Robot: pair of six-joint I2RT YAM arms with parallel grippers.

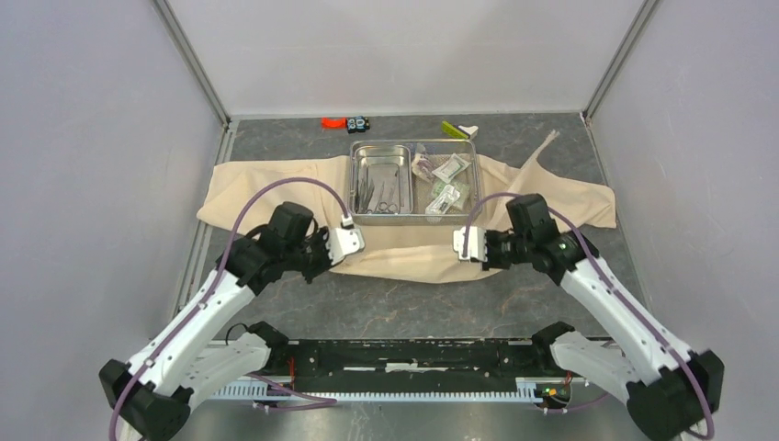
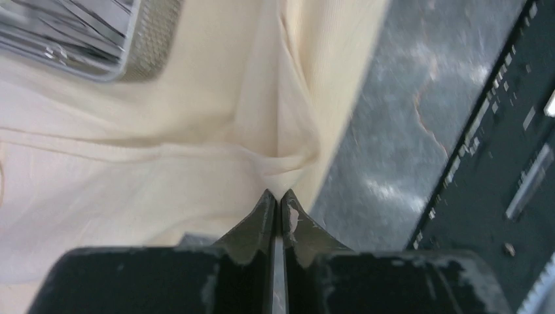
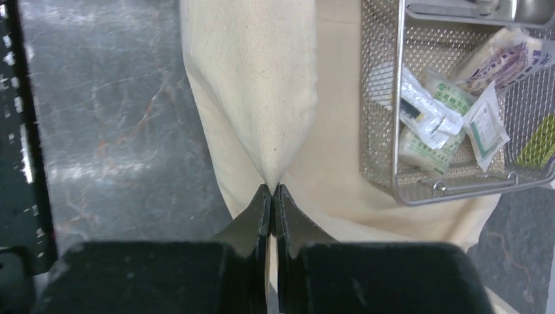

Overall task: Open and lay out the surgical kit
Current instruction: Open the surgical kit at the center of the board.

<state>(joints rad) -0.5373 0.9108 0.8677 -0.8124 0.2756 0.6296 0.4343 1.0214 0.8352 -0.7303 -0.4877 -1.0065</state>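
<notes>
Fold of beige cloth wrap pinched in left end effector; steel tray corner upper left.

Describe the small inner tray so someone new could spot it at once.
Start at the beige cloth spread across the table; a rectangular steel tray stands on its middle. The inner tray fills that tray's left half. Unlike the right half, with its sealed packets, it is shiny, solid-walled and holds thin metal instruments.
</notes>
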